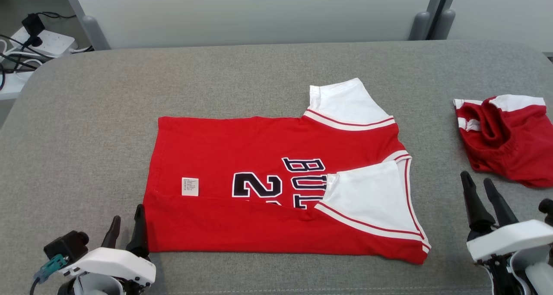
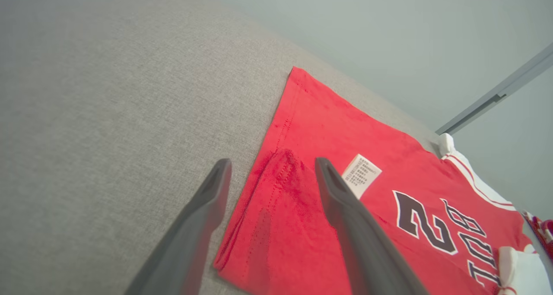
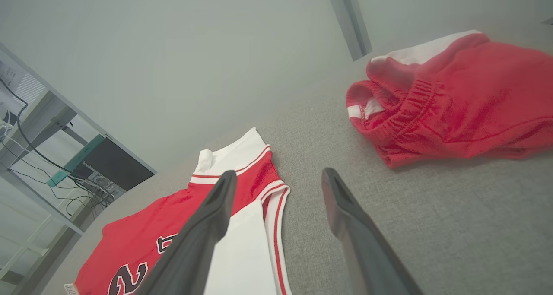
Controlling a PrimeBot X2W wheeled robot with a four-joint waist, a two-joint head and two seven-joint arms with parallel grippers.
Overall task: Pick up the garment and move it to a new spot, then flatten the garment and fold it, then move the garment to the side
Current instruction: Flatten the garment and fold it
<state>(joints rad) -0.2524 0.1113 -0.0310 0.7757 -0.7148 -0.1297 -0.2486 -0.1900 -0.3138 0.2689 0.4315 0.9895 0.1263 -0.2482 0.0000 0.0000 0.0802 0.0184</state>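
The jersey [image 1: 242, 144] is red, with white sleeves [image 1: 350, 100] trimmed in red-and-white stripes. Its black lettering [image 1: 278, 183] is outlined in white, and its white label [image 1: 190, 186] carries fine grey print. At 3 o'clock, the shorts [image 1: 514, 144] are red with white bands. The cushion [image 1: 216, 79] is a mottled grey weave. The left gripper [image 1: 127, 214] and right gripper [image 1: 476, 177] have black fingers [image 1: 471, 200] on white bodies.

"BUL" and "2" on jersey [image 1: 242, 148]
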